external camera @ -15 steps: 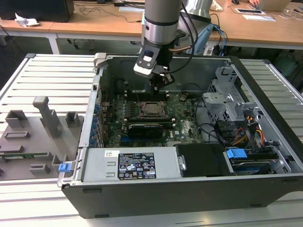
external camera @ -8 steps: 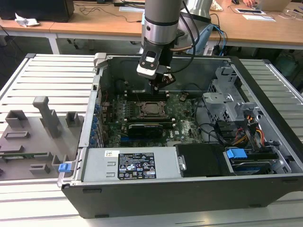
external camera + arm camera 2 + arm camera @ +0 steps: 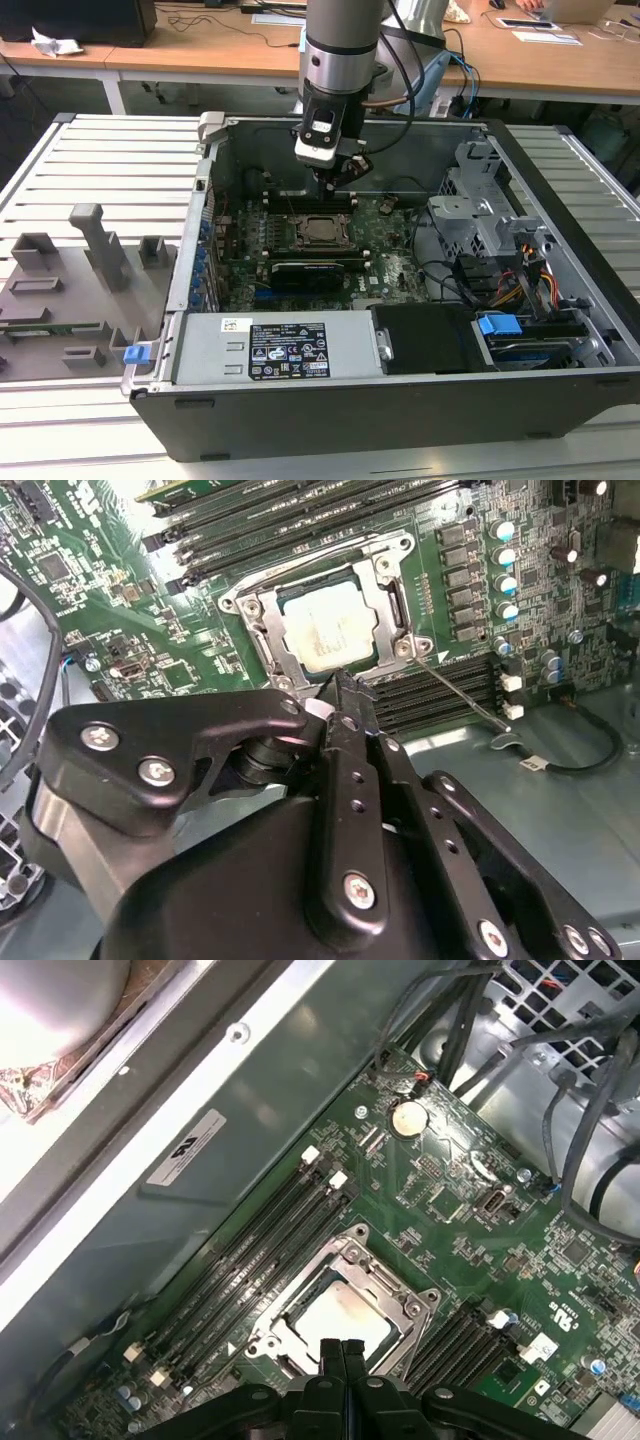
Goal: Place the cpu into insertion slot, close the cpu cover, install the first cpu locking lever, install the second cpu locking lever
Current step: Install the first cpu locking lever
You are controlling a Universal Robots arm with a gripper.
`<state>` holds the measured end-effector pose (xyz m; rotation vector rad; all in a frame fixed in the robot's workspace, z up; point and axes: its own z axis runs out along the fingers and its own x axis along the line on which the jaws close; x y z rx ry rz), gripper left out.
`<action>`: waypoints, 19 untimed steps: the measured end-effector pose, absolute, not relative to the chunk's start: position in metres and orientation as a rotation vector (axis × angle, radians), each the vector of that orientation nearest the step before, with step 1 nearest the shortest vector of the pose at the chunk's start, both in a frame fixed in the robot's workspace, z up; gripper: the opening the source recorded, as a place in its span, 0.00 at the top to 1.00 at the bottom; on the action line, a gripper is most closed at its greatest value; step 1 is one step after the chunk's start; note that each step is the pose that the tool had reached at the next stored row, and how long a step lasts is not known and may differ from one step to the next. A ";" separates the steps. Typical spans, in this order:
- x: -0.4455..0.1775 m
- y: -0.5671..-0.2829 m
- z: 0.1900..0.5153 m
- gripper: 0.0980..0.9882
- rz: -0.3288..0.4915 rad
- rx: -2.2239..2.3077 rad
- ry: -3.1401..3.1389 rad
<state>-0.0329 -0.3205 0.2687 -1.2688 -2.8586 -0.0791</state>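
In the exterior view the slatted tabletop (image 3: 100, 150) carries, at the view's left, a grey fixture board (image 3: 40, 300) set with upright blocks. It lies just beside the left wall of the open computer case (image 3: 400, 420), and a blue clip (image 3: 136, 352) sits by the case's near corner. Inside the case a labelled silver box (image 3: 205, 350) lines the near edge. Behind it a long black expansion card (image 3: 315, 270) lies just in front of the insertion slot (image 3: 300, 235).

The cpu (image 3: 325, 630) sits flat in that slot. Its pale face shows through the window of the cpu cover (image 3: 385, 585), which lies down over it with its frame along the chip's edges. In the second wrist view a thin wire lever (image 3: 455, 688) slants out from one corner of the frame, across the ends of the memory slots (image 3: 445, 705) rather than along the frame's edge.

The tool (image 3: 335, 182) hangs from the arm above the slot's far edge, with free room between it and the case's back wall. In both wrist views its fingers (image 3: 330, 1360) are pressed together with nothing seen between them, their tips over the frame's rim. Whether they touch it I cannot tell.

To the exterior view's right of the slot lies open green board, then loose cables (image 3: 445, 275), then the grey drive cage (image 3: 480, 200) against the right wall
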 end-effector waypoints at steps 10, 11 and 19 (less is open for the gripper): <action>-0.033 -0.321 0.269 0.99 -0.078 -1.183 -2.894; -0.033 -0.321 0.269 0.99 -0.078 -1.169 -2.899; -0.033 -0.321 0.269 0.99 -0.077 -1.069 -2.935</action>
